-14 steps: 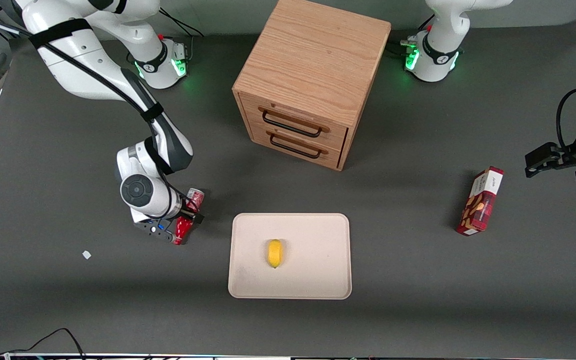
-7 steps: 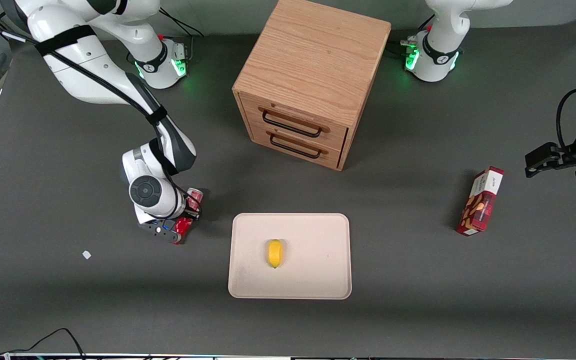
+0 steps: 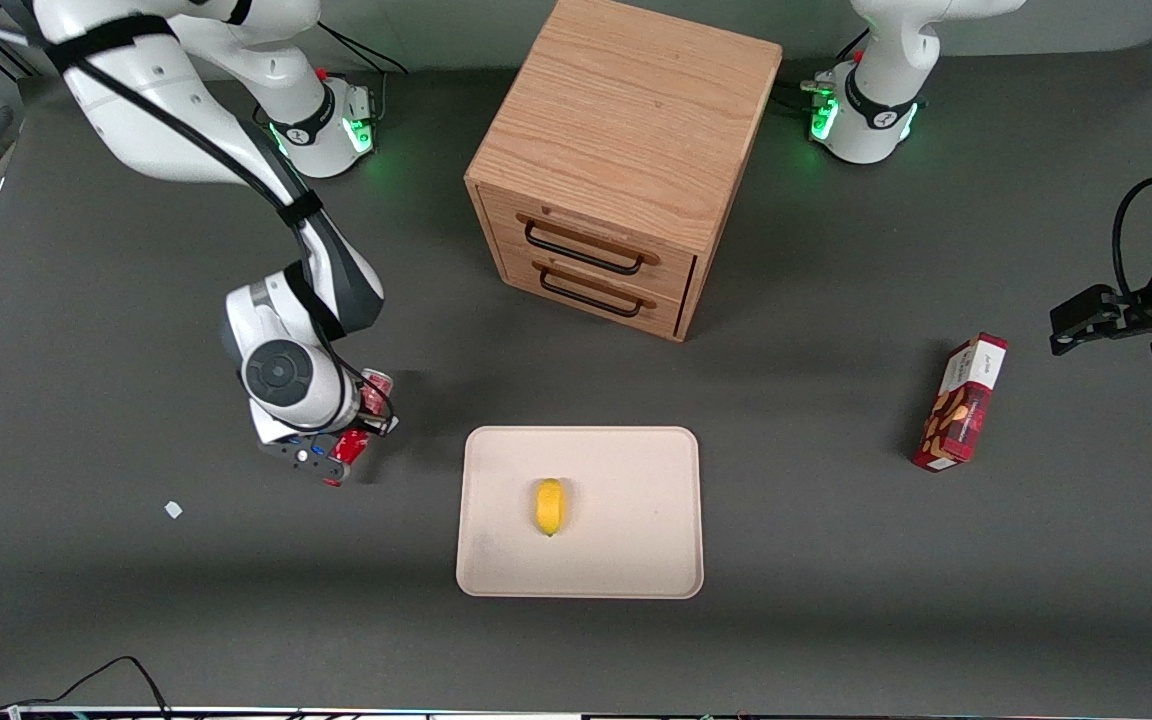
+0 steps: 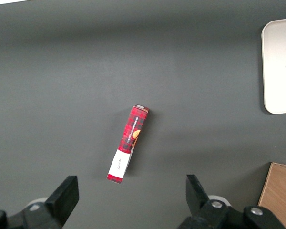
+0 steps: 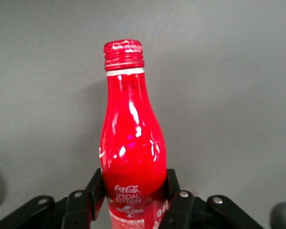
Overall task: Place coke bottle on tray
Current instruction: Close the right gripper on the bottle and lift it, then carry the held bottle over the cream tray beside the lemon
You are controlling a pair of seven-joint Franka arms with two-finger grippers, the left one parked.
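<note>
My right gripper [image 3: 354, 428] is shut on the coke bottle [image 3: 350, 443], a small red bottle with white lettering. In the right wrist view the black fingers [image 5: 96, 187] press both sides of the bottle's body [image 5: 132, 152], and its red cap [image 5: 124, 54] points away from the wrist. The bottle lies roughly level above the table, cap toward the front camera. The cream-beige tray [image 3: 626, 540] lies on the table beside the gripper, toward the parked arm's end and a little nearer the front camera. A yellow lemon [image 3: 549, 506] rests on it.
A wooden drawer cabinet [image 3: 626, 160] stands farther from the front camera than the tray. A red snack box [image 3: 961, 402] lies toward the parked arm's end, also in the left wrist view [image 4: 127, 144]. A small white scrap [image 3: 173, 509] lies toward the working arm's end.
The gripper with the bottle has shifted slightly away from the tray and risen a little. The tray, lemon and snack box have not moved.
</note>
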